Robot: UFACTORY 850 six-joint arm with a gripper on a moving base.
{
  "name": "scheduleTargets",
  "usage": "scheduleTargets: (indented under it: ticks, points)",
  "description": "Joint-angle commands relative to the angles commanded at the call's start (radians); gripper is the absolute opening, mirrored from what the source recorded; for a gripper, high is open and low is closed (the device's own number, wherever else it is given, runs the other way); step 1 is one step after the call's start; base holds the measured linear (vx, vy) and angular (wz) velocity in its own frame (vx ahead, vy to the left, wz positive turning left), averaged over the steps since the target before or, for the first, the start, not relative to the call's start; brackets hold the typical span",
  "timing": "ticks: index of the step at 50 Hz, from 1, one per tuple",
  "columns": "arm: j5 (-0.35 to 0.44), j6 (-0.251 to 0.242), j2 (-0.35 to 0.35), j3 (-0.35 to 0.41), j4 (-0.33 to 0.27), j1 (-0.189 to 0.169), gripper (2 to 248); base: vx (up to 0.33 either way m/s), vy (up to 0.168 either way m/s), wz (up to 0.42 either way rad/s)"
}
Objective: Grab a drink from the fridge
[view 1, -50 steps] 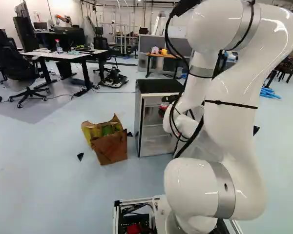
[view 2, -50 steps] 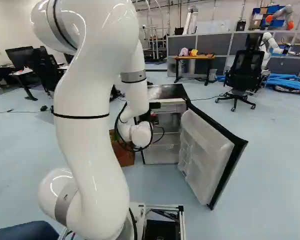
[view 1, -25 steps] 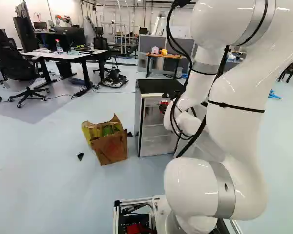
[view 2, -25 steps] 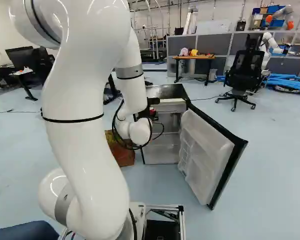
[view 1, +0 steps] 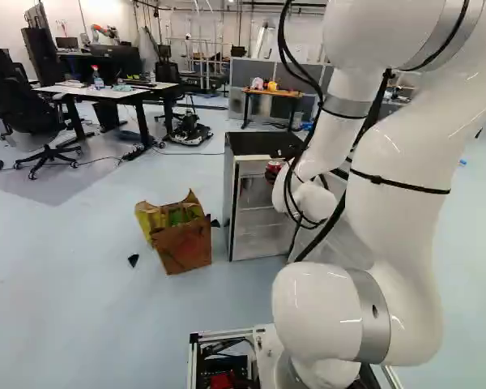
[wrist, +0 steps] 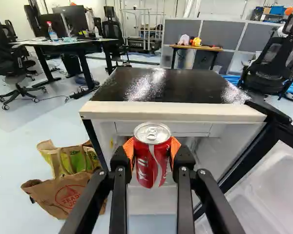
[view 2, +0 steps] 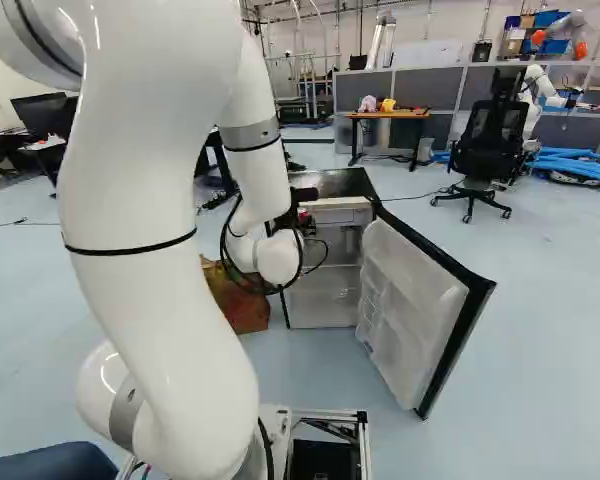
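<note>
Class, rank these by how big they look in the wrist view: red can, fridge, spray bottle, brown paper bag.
Largest to smallest:
1. Fridge
2. Brown paper bag
3. Red can
4. Spray bottle

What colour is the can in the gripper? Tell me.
Red with white; best in the wrist view.

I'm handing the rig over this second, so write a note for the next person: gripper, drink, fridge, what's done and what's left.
Gripper: shut on the can, a pad on each side.
Can: red, upright, at the fridge's opening; I can't tell whether it is fully clear.
Door: open. Bags stand beside the fridge.
Done: door open, drink gripped.
Left: probably just bring the can fully clear, minding the door; no drop-off spot is given, so check first.
</note>
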Motion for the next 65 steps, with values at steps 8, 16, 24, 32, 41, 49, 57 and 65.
scheduleTargets:
  ticks: [8, 16, 24, 32, 41, 49, 57, 65]
  points:
    - [-0.026, 0.0, 0.016, -0.005, 0.0, 0.002, 94, 0.0, 0.0, 0.0]
    - [-0.054, 0.0, 0.031, -0.012, 0.0, 0.004, 94, 0.0, 0.0, 0.0]
    - [-0.082, 0.0, 0.045, -0.018, 0.0, 0.005, 94, 0.0, 0.0, 0.0]
    - [-0.11, 0.0, 0.06, -0.025, 0.0, 0.007, 94, 0.0, 0.0, 0.0]
    - [-0.137, 0.0, 0.075, -0.033, 0.0, 0.009, 94, 0.0, 0.0, 0.0]
    - [-0.15, 0.0, 0.088, -0.041, 0.003, 0.011, 94, 0.0, 0.0, 0.0]
    - [-0.151, 0.0, 0.1, -0.05, 0.01, 0.013, 94, 0.0, 0.0, 0.0]
    - [-0.151, 0.0, 0.109, -0.062, 0.019, 0.015, 94, 0.0, 0.0, 0.0]
